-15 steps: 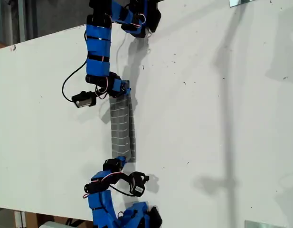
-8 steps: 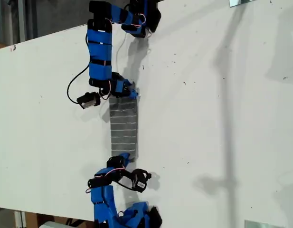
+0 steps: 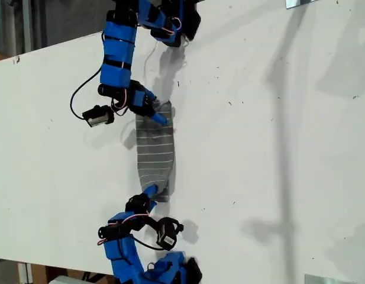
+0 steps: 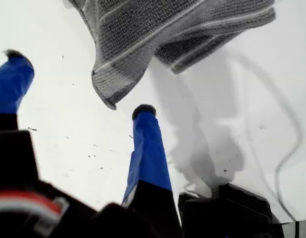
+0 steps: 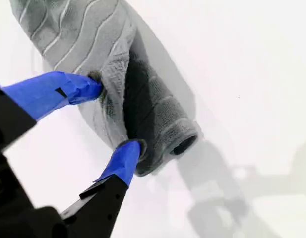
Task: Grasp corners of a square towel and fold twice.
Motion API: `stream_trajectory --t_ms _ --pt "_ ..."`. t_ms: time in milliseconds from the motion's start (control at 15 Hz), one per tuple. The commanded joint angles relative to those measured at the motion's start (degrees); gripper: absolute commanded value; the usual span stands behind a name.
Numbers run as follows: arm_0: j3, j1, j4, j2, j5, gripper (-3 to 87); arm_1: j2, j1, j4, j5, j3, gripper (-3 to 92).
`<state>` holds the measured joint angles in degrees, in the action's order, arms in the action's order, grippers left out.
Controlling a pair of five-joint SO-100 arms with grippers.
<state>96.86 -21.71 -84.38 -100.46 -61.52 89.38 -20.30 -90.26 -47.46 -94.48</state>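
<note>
White table [image 3: 277, 148] bare beyond folded towel [image 3: 155, 155] edges.

My first pincer [image 4: 78, 82]: jaws spread wide, nothing between them. My second pincer [image 5: 115, 114]: jaws clamped across a fold of the towel [image 5: 73, 29].

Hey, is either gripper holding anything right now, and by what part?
My second gripper pinches the towel by its bunched, folded end, with the fingers on either side. My first gripper is open and holds nothing.
</note>
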Motion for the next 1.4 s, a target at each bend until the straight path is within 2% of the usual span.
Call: stream_trajectory --t_ms 0,133,200,267,400,600,733,800,867,1000,1133,1333 --pt "-2.37 -1.85 -2.55 -3.08 2.81 22.4 3.78 -2.29 0.09 1.58 1.85 40.9" --pt "-3.08 -2.46 -5.80 -2.37 3.96 22.4 3.08 -2.99 1.41 1.85 1.32 40.8" --pt "0.35 -3.78 -4.75 -7.47 2.29 22.3 2.29 -3.25 2.11 1.85 1.14 40.7" --pt "6.94 -4.66 0.79 -13.71 1.67 22.1 1.14 -3.96 3.25 1.85 0.62 41.0" --pt "14.33 -5.01 5.54 -14.68 0.97 21.7 -3.08 -6.77 6.59 2.99 -0.88 42.0" --pt "31.20 -5.36 17.75 -22.50 -3.16 21.2 -14.15 -12.22 11.16 5.10 -0.62 42.9" --pt "40.08 -6.59 21.80 -29.09 -4.39 20.9 -18.46 -16.52 13.01 6.33 -1.76 42.3" --pt "43.86 -7.65 23.55 -31.73 -4.57 20.8 -19.42 -18.11 13.62 7.12 -2.20 36.3" --pt "47.20 -8.96 25.31 -33.31 -4.66 20.8 -19.95 -19.07 14.15 7.29 -3.08 18.8" --pt "52.29 -11.69 29.44 -33.13 -4.04 20.8 -19.42 -21.09 15.56 7.29 -7.38 -0.1" --pt "55.55 -12.92 32.78 -32.87 -3.78 20.7 -13.10 -24.08 18.54 6.06 -16.79 -0.1" --pt "55.99 -13.01 33.93 -32.78 -4.31 20.6 3.43 -25.84 20.39 1.85 -30.85 -0.1"
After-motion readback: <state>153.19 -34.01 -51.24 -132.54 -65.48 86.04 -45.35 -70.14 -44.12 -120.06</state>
